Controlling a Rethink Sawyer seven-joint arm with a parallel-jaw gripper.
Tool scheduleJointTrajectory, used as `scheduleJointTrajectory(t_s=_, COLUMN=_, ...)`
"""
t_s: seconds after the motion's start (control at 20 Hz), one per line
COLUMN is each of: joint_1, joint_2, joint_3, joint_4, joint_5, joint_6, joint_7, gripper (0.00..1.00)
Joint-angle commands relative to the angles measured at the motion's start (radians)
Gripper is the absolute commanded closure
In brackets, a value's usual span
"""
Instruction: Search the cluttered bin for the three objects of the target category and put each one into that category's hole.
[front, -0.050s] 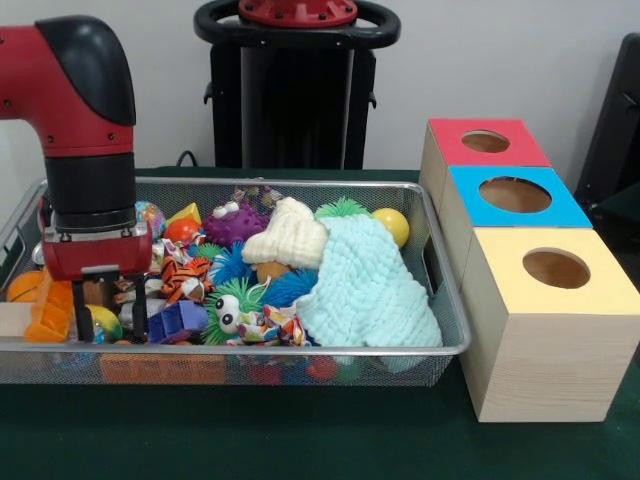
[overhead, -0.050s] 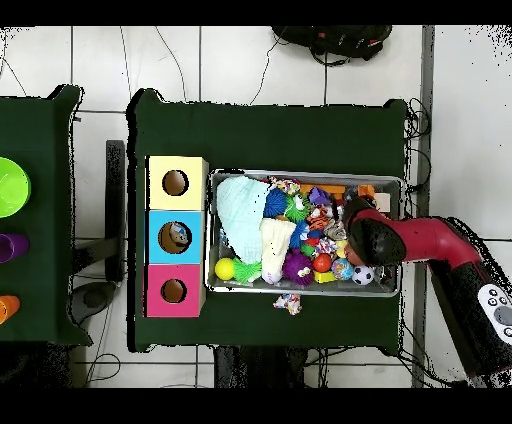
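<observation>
My gripper is lowered into the left end of the wire bin. It is open, its two black fingers reaching down into the toys. A small yellow-green ball lies low between them; whether they touch it I cannot tell. Close by are a blue block, a tiger plush and an orange piece. Three wooden boxes stand right of the bin, with holes in a red top, a blue top and a yellow top. From overhead, the arm's wrist hides the gripper.
A pale blue knitted cloth and a cream one cover the bin's right half. A purple spiky ball, a yellow ball and a green fuzzy toy with eyes lie among them. One small toy lies outside the bin.
</observation>
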Motion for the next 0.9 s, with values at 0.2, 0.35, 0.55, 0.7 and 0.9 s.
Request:
scheduleJointTrajectory(t_s=0.2, joint_1=-0.047, joint_2=-0.087, joint_3=0.035, joint_4=0.02, joint_5=0.004, joint_6=0.125, joint_7=-0.365, gripper=0.0)
scheduleJointTrajectory(t_s=0.35, joint_1=-0.041, joint_2=-0.057, joint_3=0.041, joint_4=-0.01, joint_5=0.007, joint_6=0.134, joint_7=-0.378, gripper=0.0)
scheduleJointTrajectory(t_s=0.55, joint_1=-0.057, joint_2=-0.029, joint_3=0.041, joint_4=-0.022, joint_5=0.003, joint_6=0.119, joint_7=-0.378, gripper=0.0)
scheduleJointTrajectory(t_s=0.7, joint_1=-0.057, joint_2=-0.021, joint_3=0.046, joint_4=-0.034, joint_5=0.002, joint_6=0.118, joint_7=-0.378, gripper=0.0)
scheduleJointTrajectory(t_s=0.9, joint_1=-0.053, joint_2=0.003, joint_3=0.039, joint_4=-0.045, joint_5=-0.015, joint_6=0.099, joint_7=-0.362, gripper=0.0)
